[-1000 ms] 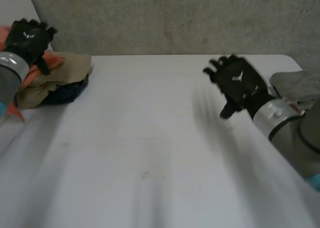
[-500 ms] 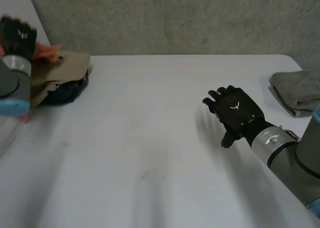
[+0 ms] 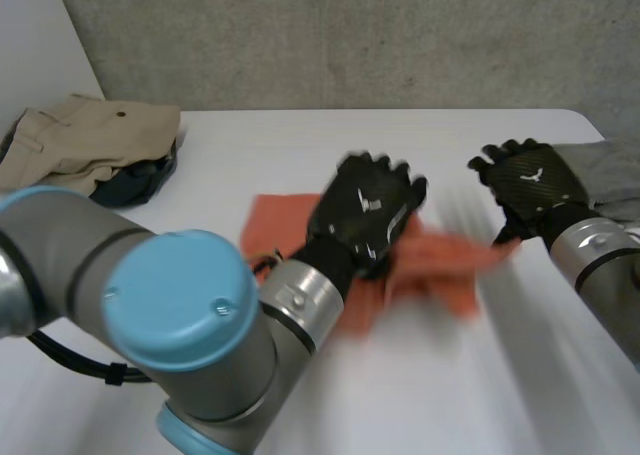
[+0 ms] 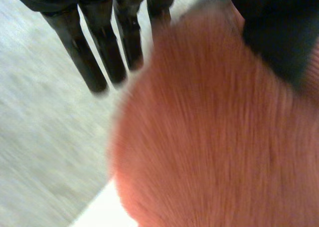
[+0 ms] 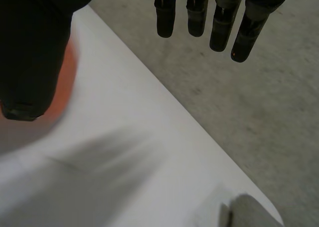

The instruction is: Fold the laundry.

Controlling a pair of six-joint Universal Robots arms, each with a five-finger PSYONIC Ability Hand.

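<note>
An orange cloth (image 3: 440,265) hangs from my left hand over the middle of the white table (image 3: 250,145), and it is blurred by motion. My left hand (image 3: 365,210) holds the cloth in the air. In the left wrist view its fingers (image 4: 97,47) are straight, and the one nearest the thumb touches the orange cloth (image 4: 214,137), which bulges beside them under the thumb (image 4: 279,32). My right hand (image 3: 530,180) floats open just past the cloth's right end, holding nothing. In the right wrist view its fingers (image 5: 199,17) are straight, with a patch of orange cloth (image 5: 65,82) by the thumb.
A pile of clothes sits at the table's back left, with a beige garment (image 3: 90,135) on top of a dark one (image 3: 140,180). A folded grey towel (image 3: 600,170) lies at the right edge, close behind my right hand. My left arm's elbow (image 3: 190,325) fills the near foreground.
My left hand took the orange cloth off the pile at the back left and swung it to the table's middle. My right hand moved to the right.
</note>
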